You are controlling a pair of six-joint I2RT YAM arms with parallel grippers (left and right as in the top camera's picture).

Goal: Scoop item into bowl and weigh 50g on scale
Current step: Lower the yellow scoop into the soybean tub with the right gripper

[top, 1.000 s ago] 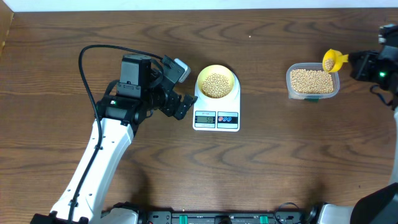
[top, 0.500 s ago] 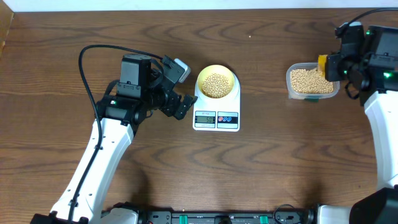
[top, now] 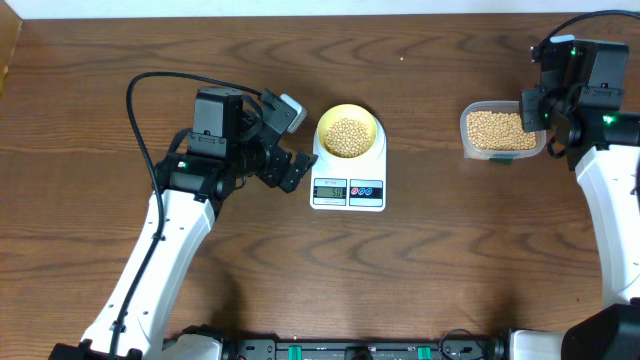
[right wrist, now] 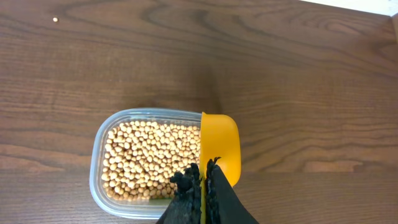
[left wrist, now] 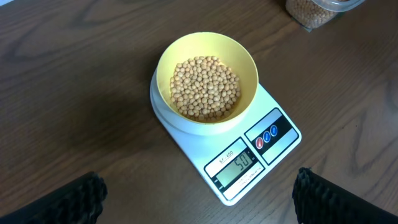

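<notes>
Jaws of the right gripper [right wrist: 202, 186] are pressing tight together on the handle of a yellow scoop [right wrist: 219, 146], whose long axis is pointing straight out ahead of the fingertips. Its cup is hanging at the rim of a clear tub [right wrist: 95, 174], on the side farthest from the scale [left wrist: 199, 146], so the tub and the tan beans [right wrist: 149, 158] filling it are lying from these jaws toward the scale. No beans are showing on the scoop. The tub is sitting well apart from the scale on the wooden table [top: 450, 260]. On top of the scale a pale yellow bowl [left wrist: 205, 43] is resting upright, holding a mound of the same beans, and the display [left wrist: 239, 163] on the scale's front edge is appearing to read fifty. Just beside the scale, on the side away from the tub, the left gripper [top: 290, 140] is hovering with its jaws spread wide and nothing between them. The right arm is nearer the tub, the left arm nearer the bowl. With the reading looking on target, the coming move is probably lowering the scoop scale-ward into the tub. Compared with a second ago, the right gripper is sitting closer to the scale: it was out past the tub's far corner with the scoop plainly visible from above, and now the wrist is covering it. Left arm, bowl and scale are staying unchanged.
</notes>
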